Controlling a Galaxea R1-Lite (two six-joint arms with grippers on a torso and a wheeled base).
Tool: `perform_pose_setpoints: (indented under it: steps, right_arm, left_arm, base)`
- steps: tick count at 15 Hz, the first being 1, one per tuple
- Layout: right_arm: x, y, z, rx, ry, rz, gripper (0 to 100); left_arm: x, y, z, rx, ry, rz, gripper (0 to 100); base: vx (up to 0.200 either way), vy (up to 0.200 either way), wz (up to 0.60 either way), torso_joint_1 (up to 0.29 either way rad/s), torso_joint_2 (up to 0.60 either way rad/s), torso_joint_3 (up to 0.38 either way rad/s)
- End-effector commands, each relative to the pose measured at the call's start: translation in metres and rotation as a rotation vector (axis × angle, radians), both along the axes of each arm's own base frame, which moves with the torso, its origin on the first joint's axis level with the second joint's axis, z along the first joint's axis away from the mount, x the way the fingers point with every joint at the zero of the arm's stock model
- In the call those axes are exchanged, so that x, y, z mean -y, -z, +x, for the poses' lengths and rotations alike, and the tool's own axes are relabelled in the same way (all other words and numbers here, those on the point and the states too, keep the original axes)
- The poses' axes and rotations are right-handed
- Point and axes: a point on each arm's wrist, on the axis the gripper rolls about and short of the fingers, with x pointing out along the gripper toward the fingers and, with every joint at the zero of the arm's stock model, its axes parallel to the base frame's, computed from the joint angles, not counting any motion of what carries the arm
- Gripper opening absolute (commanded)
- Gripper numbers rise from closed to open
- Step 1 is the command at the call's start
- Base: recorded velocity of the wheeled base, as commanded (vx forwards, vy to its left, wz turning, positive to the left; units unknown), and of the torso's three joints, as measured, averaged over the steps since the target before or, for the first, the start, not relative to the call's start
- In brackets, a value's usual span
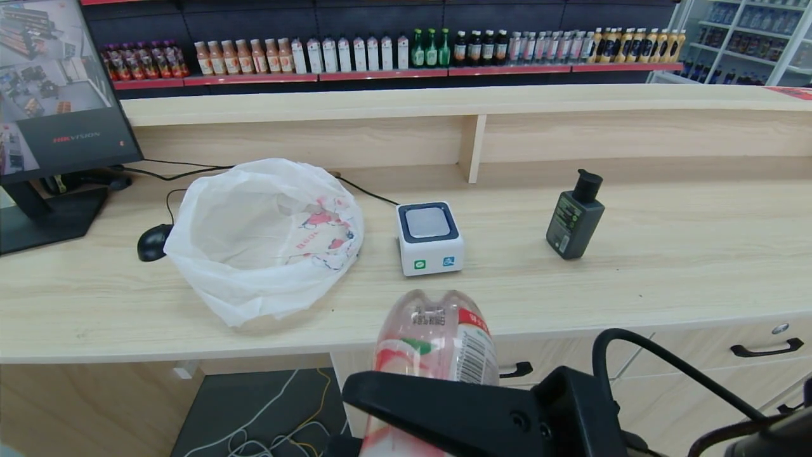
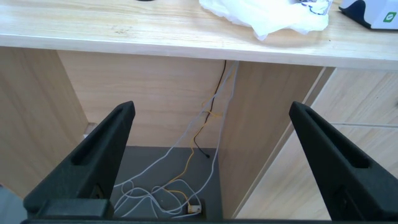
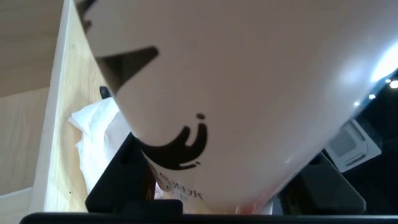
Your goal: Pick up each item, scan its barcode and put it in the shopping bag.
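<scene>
My right gripper [image 1: 380, 412] was clamped on a clear drink bottle [image 1: 438, 330], held at the near edge of the surface [image 1: 666, 273] with its barcode showing. My left gripper [image 2: 211, 124] hung with its fingers apart just off the near surface edge, above loose cables [image 2: 168, 186] on the floor.

On the surface:
- The shopping bag [image 1: 266, 235] lay to the left, its mouth open.
- The scanner [image 1: 429, 238] sat just beside the bag.
- A dark pump bottle [image 1: 575, 216] stood upright, well to the right.
- A monitor [image 1: 57, 95] and a mouse [image 1: 152, 242] stood at the far left.

Shelves of drinks [image 1: 380, 54] lined the back wall.

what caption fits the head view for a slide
Right gripper holds a clear drink bottle near the barcode scanner, open shopping bag beside it.
</scene>
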Motion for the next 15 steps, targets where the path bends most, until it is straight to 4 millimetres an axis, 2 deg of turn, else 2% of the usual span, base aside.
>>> perform_pose_setpoints:
  steps: [1, 4, 7, 15]
  right_arm:
    - [-0.003, 0.001, 0.002, -0.032, -0.006, 0.003, 0]
    - [-0.001, -0.011, 0.016, -0.155, -0.015, 0.083, 0]
    - [0.012, -0.017, 0.043, -0.205, 0.062, 0.131, 0]
    - [0.037, -0.006, 0.085, -0.386, 0.176, 0.175, 0]
  left_arm:
    - [0.0, 0.0, 0.0, 0.0, -0.001, 0.0, 100]
    - [0.0, 0.0, 0.0, 0.0, -0.001, 0.0, 100]
    - [0.0, 0.0, 0.0, 0.0, -0.001, 0.0, 100]
    - [0.0, 0.0, 0.0, 0.0, -0.001, 0.0, 100]
  base:
    - [0.0, 0.0, 0.0, 0.0, 0.0, 0.0]
    - [0.0, 0.0, 0.0, 0.0, 0.0, 0.0]
    - [0.0, 0.0, 0.0, 0.0, 0.0, 0.0]
    - [0.0, 0.0, 0.0, 0.0, 0.0, 0.0]
